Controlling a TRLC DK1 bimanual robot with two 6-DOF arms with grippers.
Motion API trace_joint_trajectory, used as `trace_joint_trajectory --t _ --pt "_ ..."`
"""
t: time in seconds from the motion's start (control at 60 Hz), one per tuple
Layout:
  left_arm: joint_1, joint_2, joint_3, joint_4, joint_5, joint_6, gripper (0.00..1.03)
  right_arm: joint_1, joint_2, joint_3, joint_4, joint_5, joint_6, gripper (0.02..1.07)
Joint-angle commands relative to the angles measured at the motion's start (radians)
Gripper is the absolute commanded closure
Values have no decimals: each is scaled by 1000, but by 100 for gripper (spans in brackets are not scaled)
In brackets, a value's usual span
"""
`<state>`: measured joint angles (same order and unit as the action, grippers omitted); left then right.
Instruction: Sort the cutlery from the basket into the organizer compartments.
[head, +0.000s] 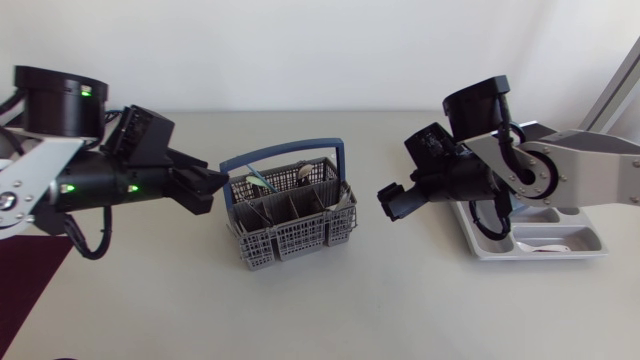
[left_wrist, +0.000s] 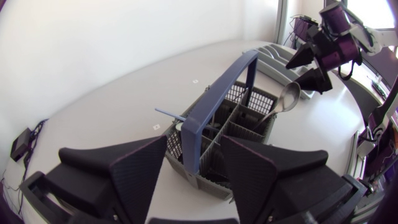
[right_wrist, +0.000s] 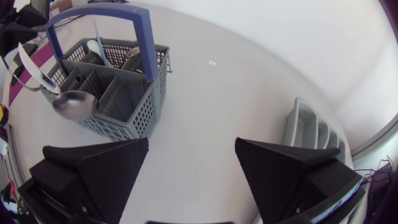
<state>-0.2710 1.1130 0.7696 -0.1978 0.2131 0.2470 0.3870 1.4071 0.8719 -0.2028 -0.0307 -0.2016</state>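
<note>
Pale matte tabletop (head: 400, 310), smooth. Basket (head: 290, 238): boxy grey plastic lattice split by dividers, with an arched blue handle (head: 286, 152) over it. It stands between the two grippers. A polished metal spoon (left_wrist: 289, 96) leans out over the rim on the side far from the left fingers, its rounded bowl up. Other cutlery ends stick up inside. Left gripper (head: 212, 183): broad matte wedge fingers (left_wrist: 137, 171) about half open, gripping nothing. The basket is just ahead of the tips, handle in line with the gap. Right gripper (head: 388, 197): fingers (right_wrist: 106, 165) wide apart and empty, bare table under the gap. The basket lies ahead past one finger. The grey slotted organizer (head: 560, 245) lies beside the other finger, well apart from the basket. Open tabletop separates the right fingertips from the basket wall.
</note>
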Motion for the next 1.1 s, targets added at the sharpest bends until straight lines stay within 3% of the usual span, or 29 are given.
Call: trace_joint_trajectory --t 0.0,0.05,0.133,0.2,0.317,0.417,0.467,0.617,1.083 --pt "26 -79 -27 -34 12 29 28 16 43 32 13 -6 25 11" --pt "58 -97 -13 -92 35 43 32 18 56 39 13 -14 25 12" --pt "171 -93 -15 -132 111 49 49 18 73 45 13 -23 25 20" --pt "225 -58 -38 -135 140 86 60 18 87 50 13 -41 27 32" --pt "250 31 -53 -130 160 120 80 12 116 65 17 -80 36 59" --pt "245 107 -49 -111 169 121 90 4 147 87 19 -140 54 83" --pt "236 150 -41 -104 180 120 93 4 156 95 20 -152 64 88" --pt "185 251 -35 -48 181 113 100 12 196 118 22 -166 74 96" --pt "50 433 83 54 181 35 100 13 228 113 32 -252 90 99"
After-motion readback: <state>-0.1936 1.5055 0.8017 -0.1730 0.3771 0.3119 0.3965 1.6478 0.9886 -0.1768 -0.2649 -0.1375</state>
